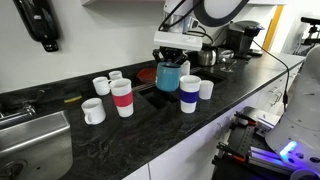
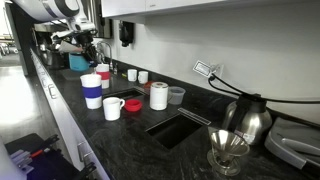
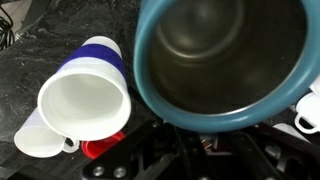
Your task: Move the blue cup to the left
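The blue cup (image 1: pixel 168 76) is a small solid teal mug held in my gripper (image 1: pixel 172 58), just above the black counter between the banded cups. It also shows at the far end of the counter in an exterior view (image 2: pixel 78 62). In the wrist view the blue cup (image 3: pixel 225 108) fills the upper right, its open mouth facing the camera, and my gripper (image 3: pixel 190 130) is shut on its rim. The white cup with a dark blue band (image 1: pixel 189 93) stands close beside it and also shows in the wrist view (image 3: pixel 85 95).
A white cup with a red band (image 1: pixel 122 97) and small white mugs (image 1: pixel 93 110) (image 1: pixel 206 89) stand around. A sink (image 1: pixel 30 140) is at the counter's end. A red bowl (image 2: pixel 133 103), a white container (image 2: pixel 158 96), a kettle (image 2: pixel 247 120) and a glass dripper (image 2: pixel 228 150) stand along the counter.
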`<state>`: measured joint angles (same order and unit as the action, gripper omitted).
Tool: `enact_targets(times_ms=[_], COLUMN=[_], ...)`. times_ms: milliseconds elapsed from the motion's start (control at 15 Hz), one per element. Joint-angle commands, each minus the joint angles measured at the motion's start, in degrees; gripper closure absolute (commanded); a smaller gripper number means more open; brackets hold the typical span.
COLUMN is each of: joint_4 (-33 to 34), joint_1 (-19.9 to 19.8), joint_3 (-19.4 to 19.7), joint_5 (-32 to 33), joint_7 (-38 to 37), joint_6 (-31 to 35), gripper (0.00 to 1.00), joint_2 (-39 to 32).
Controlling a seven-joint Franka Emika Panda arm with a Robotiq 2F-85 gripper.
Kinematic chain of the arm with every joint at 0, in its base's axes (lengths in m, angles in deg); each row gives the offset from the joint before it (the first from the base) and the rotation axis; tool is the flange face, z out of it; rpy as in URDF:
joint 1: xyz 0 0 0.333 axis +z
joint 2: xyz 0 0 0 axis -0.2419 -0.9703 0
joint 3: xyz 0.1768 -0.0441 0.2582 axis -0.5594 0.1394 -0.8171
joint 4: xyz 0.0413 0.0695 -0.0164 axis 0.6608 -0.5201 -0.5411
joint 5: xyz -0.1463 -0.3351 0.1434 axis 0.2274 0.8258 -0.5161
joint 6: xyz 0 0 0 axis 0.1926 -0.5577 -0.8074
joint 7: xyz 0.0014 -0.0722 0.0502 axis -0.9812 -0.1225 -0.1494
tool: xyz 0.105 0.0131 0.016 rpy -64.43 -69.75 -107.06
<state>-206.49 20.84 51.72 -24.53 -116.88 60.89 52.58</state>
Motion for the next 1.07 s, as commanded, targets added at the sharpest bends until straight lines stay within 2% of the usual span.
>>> enact_targets(times_ms=[0,67,133,800,1000], joint_4=[0.12,0.16,0.17,0.26,0.97], joint_1=[0.11,0.10,0.10,2.48,2.59], joint_3=[0.13,0.13,0.13,-1.37,-1.59], joint_5=[-0.02,-0.02,-0.02,-0.24,2.11], joint_7=[0.07,0.07,0.07,-0.71,-2.51], joint_6=[-0.09,-0.09,-0.09,5.73,8.29], gripper=[0.82,0.82,0.96,0.96,0.96], joint_2=[0.07,0.08,0.08,-7.20,-10.90])
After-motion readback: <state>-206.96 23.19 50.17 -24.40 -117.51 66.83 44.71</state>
